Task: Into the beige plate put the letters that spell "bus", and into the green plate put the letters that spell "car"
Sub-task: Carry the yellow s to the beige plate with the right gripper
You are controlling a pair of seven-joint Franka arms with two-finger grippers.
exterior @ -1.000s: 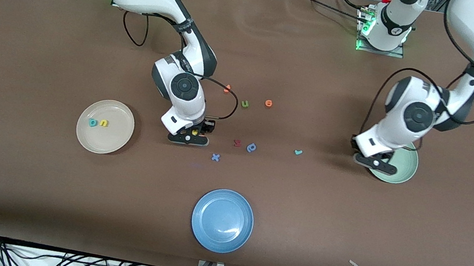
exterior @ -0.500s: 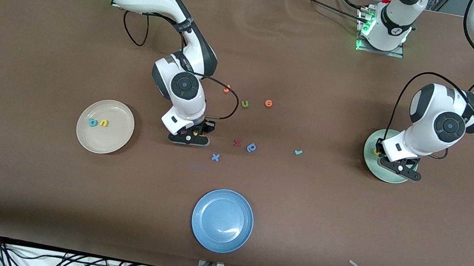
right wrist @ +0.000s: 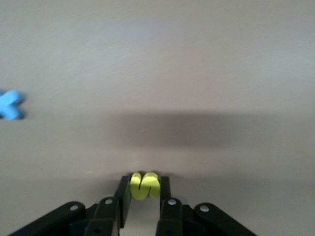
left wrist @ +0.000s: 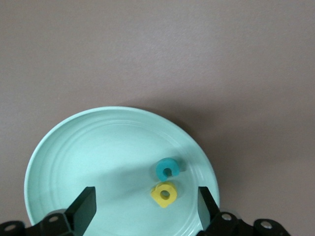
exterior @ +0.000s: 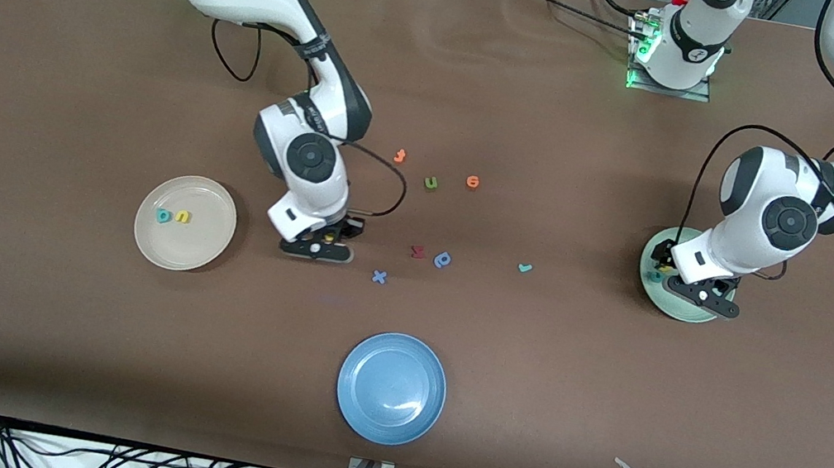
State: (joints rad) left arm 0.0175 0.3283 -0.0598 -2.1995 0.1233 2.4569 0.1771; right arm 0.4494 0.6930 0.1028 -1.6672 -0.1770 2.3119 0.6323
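Observation:
The yellow "s" (right wrist: 144, 185) sits pinched between the fingers of my right gripper (right wrist: 144, 190), which is shut on it just above the table beside the beige plate (exterior: 212, 195). That plate holds a teal "b" (exterior: 163, 215) and a yellow "u" (exterior: 180, 216). My left gripper (left wrist: 145, 209) hangs open over the green plate (left wrist: 74, 152), holding nothing. A teal "c" (left wrist: 167, 169) and a yellow "a" (left wrist: 164, 194) lie in that plate. The thin teal "r" (exterior: 524, 268) lies on the table between the two arms.
Loose letters lie mid-table: an orange pair (exterior: 399, 155) (exterior: 473, 183), a green "u" (exterior: 431, 183), a maroon letter (exterior: 417, 252), a blue round-bowled letter (exterior: 443, 259) and a blue "x" (exterior: 378, 277). A blue plate (exterior: 391, 387) stands nearer the camera. A paper scrap (exterior: 626, 466) lies near the table's edge.
My left gripper moved over the green plate, opened and let the yellow "a" drop in. My right gripper shut on the yellow "s" and shifted slightly toward the beige plate.

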